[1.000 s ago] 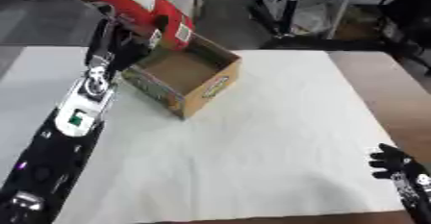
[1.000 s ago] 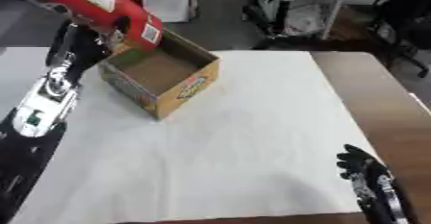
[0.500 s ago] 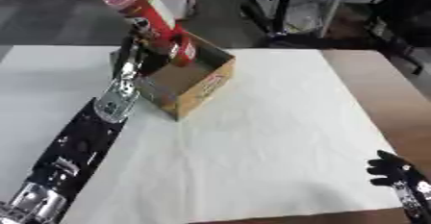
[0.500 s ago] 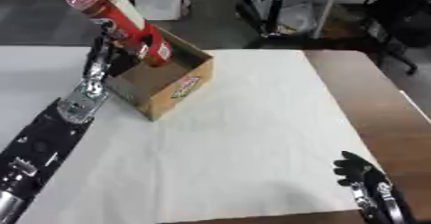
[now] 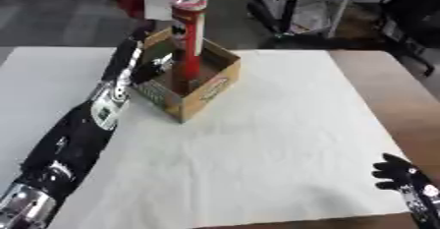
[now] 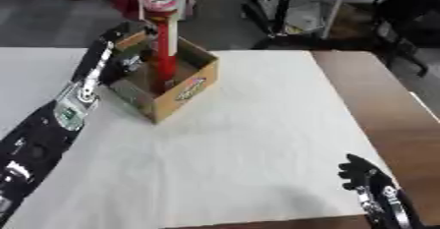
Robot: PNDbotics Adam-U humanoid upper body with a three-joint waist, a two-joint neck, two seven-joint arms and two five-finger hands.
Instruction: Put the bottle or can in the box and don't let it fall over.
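Robot hand (image 5: pixel 153 62) at box (image 5: pixel 209 85), can (image 5: pixel 187 36) upright

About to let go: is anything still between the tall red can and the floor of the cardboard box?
Nothing visible. The tall red can stands upright inside the open cardboard box, its base hidden by the walls. The left hand is at the can's side; the right hand rests at the lower right.

A brown wooden bench (image 5: pixel 391 93) carries everything here. A white cloth (image 5: pixel 258 154) covers most of its top, with faint creases; bare wood shows only along the 3 o'clock side and in a thin strip at 6 o'clock. An open cardboard box (image 5: pixel 210 85) sits directly on the cloth toward 11 o'clock, turned so one corner points to the near edge. The cloth's far edge runs just behind the box.
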